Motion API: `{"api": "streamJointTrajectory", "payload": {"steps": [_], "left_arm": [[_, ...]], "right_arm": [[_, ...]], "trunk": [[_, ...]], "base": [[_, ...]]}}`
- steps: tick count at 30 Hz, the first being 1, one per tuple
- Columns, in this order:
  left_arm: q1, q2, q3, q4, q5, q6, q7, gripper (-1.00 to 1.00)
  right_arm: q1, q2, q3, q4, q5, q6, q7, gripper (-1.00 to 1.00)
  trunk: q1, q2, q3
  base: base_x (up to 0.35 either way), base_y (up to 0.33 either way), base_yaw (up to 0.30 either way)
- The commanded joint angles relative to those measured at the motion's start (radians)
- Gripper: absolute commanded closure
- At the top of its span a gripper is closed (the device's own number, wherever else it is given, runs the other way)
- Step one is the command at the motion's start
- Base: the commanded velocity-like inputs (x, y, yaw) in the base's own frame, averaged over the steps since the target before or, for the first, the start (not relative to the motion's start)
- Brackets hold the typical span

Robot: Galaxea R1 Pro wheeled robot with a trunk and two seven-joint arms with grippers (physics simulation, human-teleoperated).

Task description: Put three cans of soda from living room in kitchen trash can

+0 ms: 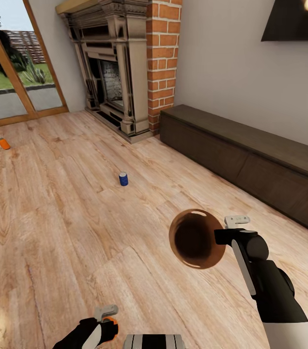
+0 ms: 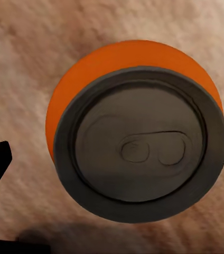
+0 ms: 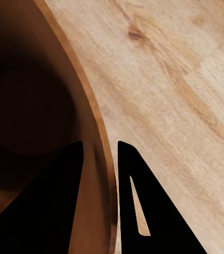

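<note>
My right gripper [image 1: 223, 234] is shut on the rim of the trash can [image 1: 192, 240], held tilted above the floor with its coppery-brown inside facing the head camera. In the right wrist view the fingers [image 3: 59, 201] straddle the trash can wall [image 3: 99, 174]. At the head view's bottom edge, my left gripper [image 1: 108, 316] is open around an orange can of soda [image 1: 114, 325]. Its grey top [image 2: 138, 145] faces the left wrist camera. A dark blue can [image 1: 123, 179] stands upright on the plank floor ahead. Another orange can [image 1: 3, 143] stands upright at the far left.
A red-brick fireplace [image 1: 125, 68] stands at the back. A long low dark cabinet [image 1: 251, 155] runs along the right wall under a wall TV [image 1: 294, 19]. Glass doors [image 1: 8, 72] are at the far left. Light wood floor [image 1: 67, 232] stretches between.
</note>
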Motion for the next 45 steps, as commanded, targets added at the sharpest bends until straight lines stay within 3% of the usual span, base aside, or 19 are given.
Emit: {"api": "streamJointTrajectory", "payload": {"steps": [1,23,24,39,45], "left_arm": [[0.000,0.000,0.000,0.000,0.000,0.000,0.000,-1.00],[-0.002,-0.005,0.000,-0.020,-0.001,0.000,0.000,-1.00],[-0.002,-0.005,0.000,-0.021,-0.001,0.000,0.000,1.00],[-0.002,-0.003,-0.001,-0.022,-0.001,-0.001,-0.001,1.00],[-0.001,-0.003,-0.005,-0.022,-0.001,-0.012,-0.004,1.00]], "right_arm": [[-0.001,0.000,0.000,-0.001,-0.008,0.000,0.003,1.00],[-0.001,0.000,0.001,0.000,-0.008,0.000,0.003,1.00],[-0.001,0.000,0.001,0.000,-0.008,0.000,0.003,1.00],[-0.001,0.000,0.001,-0.001,-0.008,0.000,0.003,1.00],[-0.001,0.000,0.001,0.000,-0.008,0.000,0.003,1.00]], "trunk": [[0.000,0.000,0.000],[0.000,0.000,0.000],[0.000,0.000,0.000],[0.000,0.000,0.000],[-0.003,0.001,0.023]], "base": [[0.000,0.000,0.000],[0.000,0.000,0.000],[0.000,0.000,0.000],[0.000,0.000,0.000],[0.000,0.000,0.000]]}}
